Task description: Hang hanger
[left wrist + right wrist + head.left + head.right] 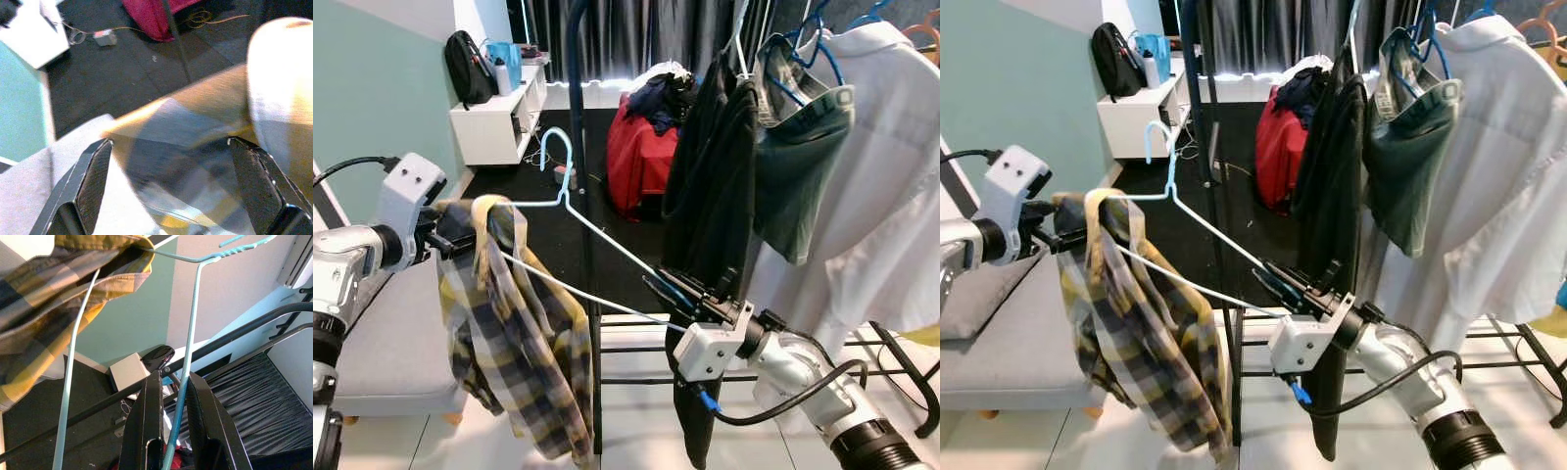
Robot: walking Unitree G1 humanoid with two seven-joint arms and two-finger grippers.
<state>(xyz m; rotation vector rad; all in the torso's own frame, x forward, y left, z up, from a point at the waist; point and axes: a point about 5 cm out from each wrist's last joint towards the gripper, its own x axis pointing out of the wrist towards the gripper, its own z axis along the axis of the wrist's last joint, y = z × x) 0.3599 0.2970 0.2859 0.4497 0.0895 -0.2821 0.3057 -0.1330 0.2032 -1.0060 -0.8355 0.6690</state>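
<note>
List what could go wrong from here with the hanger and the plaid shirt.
The yellow-and-navy plaid shirt hangs bunched on one end of the pale blue wire hanger and could slide off. The right gripper pinches only thin wire, which might twist. The hook sits well below the black clothes rack, beside crowded garments.

The hanger (pixel 570 211) was thin pale-blue wire, tilted, its hook pointing up beside the dark upright pole of the rack (pixel 578 147). One end sat low between the right gripper's (pixel 690 290) fingers; the other end was raised, buried in a yellow, grey and dark plaid shirt (pixel 514 323). The shirt hung bunched off that end, drooping towards the floor, its top by the left gripper (pixel 445 238).
</note>
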